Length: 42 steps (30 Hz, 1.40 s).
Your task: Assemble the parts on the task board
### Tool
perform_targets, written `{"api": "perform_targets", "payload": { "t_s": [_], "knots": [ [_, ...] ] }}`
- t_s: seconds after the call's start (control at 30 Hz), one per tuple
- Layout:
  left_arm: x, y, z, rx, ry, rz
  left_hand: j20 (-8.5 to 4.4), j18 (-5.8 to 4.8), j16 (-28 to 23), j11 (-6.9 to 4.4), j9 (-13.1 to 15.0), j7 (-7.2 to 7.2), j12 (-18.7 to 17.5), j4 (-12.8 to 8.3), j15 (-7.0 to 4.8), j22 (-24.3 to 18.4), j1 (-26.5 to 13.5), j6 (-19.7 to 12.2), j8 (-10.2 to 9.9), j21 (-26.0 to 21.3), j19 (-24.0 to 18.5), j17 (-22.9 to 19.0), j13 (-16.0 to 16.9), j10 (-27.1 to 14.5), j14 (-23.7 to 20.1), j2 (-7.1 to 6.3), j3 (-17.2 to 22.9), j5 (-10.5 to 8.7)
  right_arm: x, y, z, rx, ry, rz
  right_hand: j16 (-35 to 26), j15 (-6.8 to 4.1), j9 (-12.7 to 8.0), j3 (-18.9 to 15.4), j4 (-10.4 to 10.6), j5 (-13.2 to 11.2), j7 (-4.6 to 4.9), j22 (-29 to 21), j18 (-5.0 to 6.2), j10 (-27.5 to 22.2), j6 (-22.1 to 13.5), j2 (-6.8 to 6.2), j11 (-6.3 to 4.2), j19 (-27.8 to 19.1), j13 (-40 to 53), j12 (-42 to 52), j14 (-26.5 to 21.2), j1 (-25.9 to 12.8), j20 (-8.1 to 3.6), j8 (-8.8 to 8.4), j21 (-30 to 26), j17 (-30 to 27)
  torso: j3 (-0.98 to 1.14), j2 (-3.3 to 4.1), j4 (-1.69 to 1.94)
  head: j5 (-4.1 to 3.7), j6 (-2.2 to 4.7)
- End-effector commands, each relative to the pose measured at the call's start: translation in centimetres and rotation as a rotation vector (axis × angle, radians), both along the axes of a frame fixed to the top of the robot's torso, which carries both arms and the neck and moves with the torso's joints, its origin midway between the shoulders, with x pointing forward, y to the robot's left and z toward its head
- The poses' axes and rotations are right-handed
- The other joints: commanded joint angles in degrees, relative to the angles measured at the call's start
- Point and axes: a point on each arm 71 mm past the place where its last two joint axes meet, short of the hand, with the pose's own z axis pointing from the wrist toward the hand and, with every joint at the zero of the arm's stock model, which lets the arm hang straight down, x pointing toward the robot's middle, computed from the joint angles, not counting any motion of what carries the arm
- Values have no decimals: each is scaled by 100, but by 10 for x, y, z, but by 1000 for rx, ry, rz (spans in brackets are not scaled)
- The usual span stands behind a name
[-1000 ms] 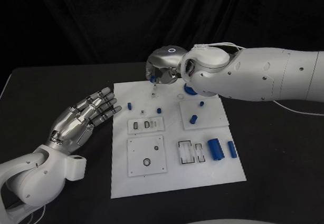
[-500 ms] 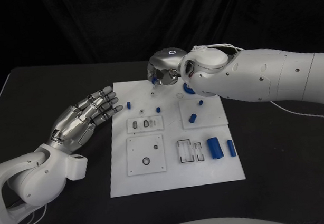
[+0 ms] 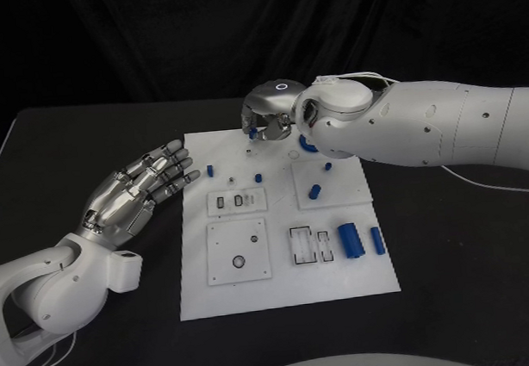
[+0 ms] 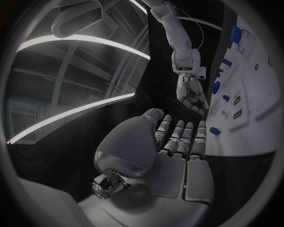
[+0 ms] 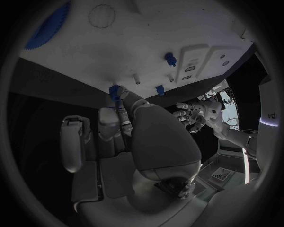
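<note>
The white task board [image 3: 287, 293] lies in the middle of the table. My right hand [image 3: 271, 111] hovers over its far edge and pinches a small blue part [image 3: 254, 133] at its fingertips; the right wrist view shows that toothed blue part [image 5: 116, 91] just above the board [image 5: 148, 42]. My left hand [image 3: 140, 189] is open, fingers spread, beside the board's left edge and touching nothing. Loose blue parts lie on the board: a short peg [image 3: 212, 170], a cylinder [image 3: 351, 243] and a thinner one [image 3: 377, 241].
A blue gear [image 3: 309, 147] sits at the board's far right, partly behind my right arm. Small blue pegs [image 3: 259, 180] [image 3: 318, 192] stand mid-board, and a thin white pin [image 3: 248, 156] rises below my right fingertips. Black table [image 3: 75, 148] surrounds the board.
My right hand has shifted slightly over the board's far edge, and the small blue part at its fingertips shows more plainly. The left hand has not moved.
</note>
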Motion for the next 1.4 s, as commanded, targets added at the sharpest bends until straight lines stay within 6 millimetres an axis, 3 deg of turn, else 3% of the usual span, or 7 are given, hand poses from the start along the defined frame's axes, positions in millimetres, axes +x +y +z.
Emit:
{"api": "perform_targets", "payload": {
  "t_s": [0.03,0.5,0.63,0.7,0.73,1.1,1.4],
  "knots": [
    [-2,6,18,-158,-204,54,31,-58,19,46,-8,28,33,0,47,-10,-47,-4,-3,-12,10,-5,-5,7,6,-8,42,-15,0,-1,-2,-6,8,-10,-30,49,6,7,51,-31,22,392,-1,70,-32,-32,-31,-36,7,-23,-14,13,21,-40,-38,-12,0,-2,-4,2,-14],
    [-1,7,16,-152,-199,57,30,-64,23,54,-10,36,30,-8,52,-11,-55,-21,-8,-12,10,-6,-6,-1,2,-18,61,-23,1,1,-4,-11,15,-10,-109,79,-8,46,147,-74,33,305,20,7,-159,-83,2,-97,-2,-184,-86,-3,49,-164,-91,-129,-3,0,2,1,-36],
    [-1,7,16,-155,-192,60,30,-67,24,57,-12,40,31,-11,55,-12,-60,-29,-10,-15,7,-7,-6,-4,-1,-22,71,-28,2,2,-7,-24,29,-23,-192,161,-98,95,270,-97,11,181,51,-526,-466,-221,134,-178,-31,-646,-161,-47,114,-401,-164,-249,-3,-1,3,3,-49],
    [0,7,16,-156,-189,61,30,-70,24,63,-12,44,32,-15,57,-14,-66,-26,-10,-17,4,-9,-7,-7,-6,-28,80,-33,2,2,-8,-31,37,-30,-223,165,-137,89,300,-115,15,126,64,-679,-560,-266,165,-214,-20,-760,-192,-42,132,-475,-198,-290,-2,-1,2,3,-53],
    [0,7,16,-156,-188,62,30,-70,24,63,-12,44,32,-15,57,-14,-66,-26,-10,-17,4,-9,-7,-7,-6,-28,80,-33,3,2,-9,-34,40,-34,-297,112,-211,55,301,-140,-8,3,96,-1099,-794,-314,211,-293,-34,-986,-256,-16,107,-609,-265,-405,-2,-2,1,4,-56],
    [0,9,15,-158,-176,67,31,-75,26,71,-15,52,29,-21,62,-15,-75,-47,-15,-18,2,-11,-8,-15,-11,-37,96,-37,3,1,-10,-23,32,-41,-410,90,-366,-156,362,-172,-110,-199,141,-1648,-1094,-302,234,-428,-11,-1130,-388,75,68,-624,-416,-540,-4,1,9,-2,-57],
    [-2,14,15,-154,-174,78,31,-75,26,71,-15,52,29,-21,62,-15,-75,-47,-15,-18,2,-11,-8,-15,-11,-37,96,-37,-6,-18,9,61,-57,-18,-379,50,-403,-192,352,35,-13,-202,146,-1407,-997,-233,169,-431,47,-798,-392,212,34,-552,-448,-464,0,0,4,7,-25]
  ]
}}
